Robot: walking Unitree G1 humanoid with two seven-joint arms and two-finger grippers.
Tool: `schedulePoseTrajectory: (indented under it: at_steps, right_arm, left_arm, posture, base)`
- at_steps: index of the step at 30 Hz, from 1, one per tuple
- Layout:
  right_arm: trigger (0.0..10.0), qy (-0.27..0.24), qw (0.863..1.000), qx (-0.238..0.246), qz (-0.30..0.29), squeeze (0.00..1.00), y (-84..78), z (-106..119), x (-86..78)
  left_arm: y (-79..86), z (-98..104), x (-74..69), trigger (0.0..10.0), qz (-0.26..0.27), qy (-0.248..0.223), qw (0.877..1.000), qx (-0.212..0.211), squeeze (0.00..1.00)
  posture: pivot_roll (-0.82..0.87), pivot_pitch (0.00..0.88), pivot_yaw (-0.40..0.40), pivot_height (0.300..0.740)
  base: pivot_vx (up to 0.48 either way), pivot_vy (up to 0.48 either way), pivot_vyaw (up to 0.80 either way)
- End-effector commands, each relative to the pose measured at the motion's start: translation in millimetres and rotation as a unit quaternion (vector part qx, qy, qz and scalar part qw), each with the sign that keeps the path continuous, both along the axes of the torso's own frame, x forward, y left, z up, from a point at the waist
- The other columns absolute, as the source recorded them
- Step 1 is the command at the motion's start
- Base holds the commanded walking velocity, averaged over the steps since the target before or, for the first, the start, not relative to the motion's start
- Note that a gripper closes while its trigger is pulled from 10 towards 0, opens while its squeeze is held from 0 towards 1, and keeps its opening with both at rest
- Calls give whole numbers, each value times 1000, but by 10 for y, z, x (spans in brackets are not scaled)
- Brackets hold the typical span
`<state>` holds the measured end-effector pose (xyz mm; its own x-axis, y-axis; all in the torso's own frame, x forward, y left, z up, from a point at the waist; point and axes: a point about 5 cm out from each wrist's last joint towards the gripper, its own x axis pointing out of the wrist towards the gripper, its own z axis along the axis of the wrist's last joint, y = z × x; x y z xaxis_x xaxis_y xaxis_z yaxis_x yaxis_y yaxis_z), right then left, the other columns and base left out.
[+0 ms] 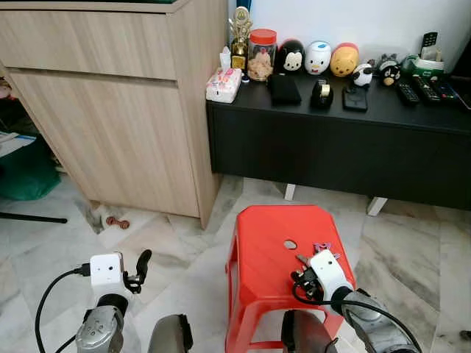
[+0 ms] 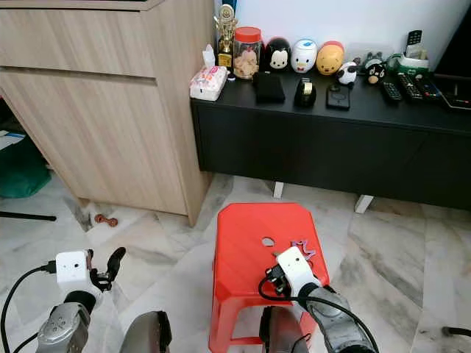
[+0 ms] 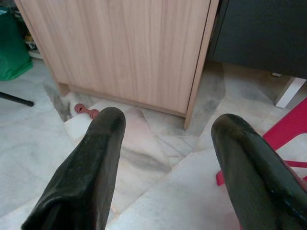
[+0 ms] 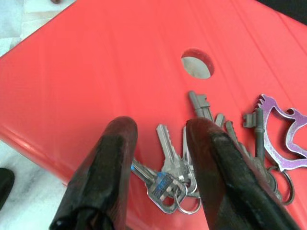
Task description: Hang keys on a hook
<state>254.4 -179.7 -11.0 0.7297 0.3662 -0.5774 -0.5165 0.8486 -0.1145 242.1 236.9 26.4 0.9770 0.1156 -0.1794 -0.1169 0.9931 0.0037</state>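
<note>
In the left eye view, a red stool [image 1: 276,257] is seen at lower centre on the marble floor [image 1: 412,250], with a bunch of keys [image 1: 315,251] lying on its seat beside a small round hole. The right end effector [image 1: 303,273] is held low over the stool just below the keys, and the left end effector [image 1: 140,268] is seen at lower left above the floor. Along the top of the frame, a black tabletop [image 1: 383,107] carries a clear jar [image 1: 261,55] with a red lid and pale snacks inside, a tissue pack [image 1: 224,84], a gold trophy [image 1: 240,33], round character figures and remote controls. A wooden cabinet [image 1: 110,110] fills the upper left. In the right eye view, the same layout is shown. In the left wrist view, the left fingers [image 3: 91,167] are spread wide apart with nothing between them, above floor tiles and facing the cabinet base. In the right wrist view, the right fingers [image 4: 103,172] are parted and released, straddling part of the key bunch on the red seat; a purple metal charm [image 4: 283,139] is attached at the right of the frame.
</note>
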Motion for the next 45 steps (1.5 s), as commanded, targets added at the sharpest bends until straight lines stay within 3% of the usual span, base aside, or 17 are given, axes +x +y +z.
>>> schedulePoseTrajectory:
  at_steps: [1, 16, 18, 39, 45]
  right_arm:
    - [10000, 3, 1000, -1, 9, 0, -27, 42, -7]
    - [10000, 39, 995, -25, 92, 0, -17, 132, -127]
    - [10000, 51, 992, -55, 99, 0, -24, 75, -140]
    - [10000, 36, 991, -93, 93, 0, 60, 33, -22]
    - [10000, 48, 992, -85, 77, 0, 68, 0, -6]
  left_arm:
    - [5, -15, 4, 10000, -9, 7, 1000, 10, 0]
    - [8, -6, 50, 10000, -16, 8, 1000, 15, 0]
    - [13, -2, 56, 10000, -15, 7, 1000, 17, 0]
    - [16, -14, 29, 10000, -12, 9, 1000, 17, 0]
    - [16, -19, 21, 10000, -11, 9, 1000, 17, 0]
  posture:
    - [0, 8, -15, 583]
    - [-4, 0, -8, 583]
    - [-1, 0, -7, 583]
    - [6, 15, -10, 583]
    - [10, 20, -13, 583]
  base:
    - [0, 0, 0]
    - [0, 0, 0]
    - [0, 0, 0]
    - [0, 0, 0]
    - [0, 0, 0]
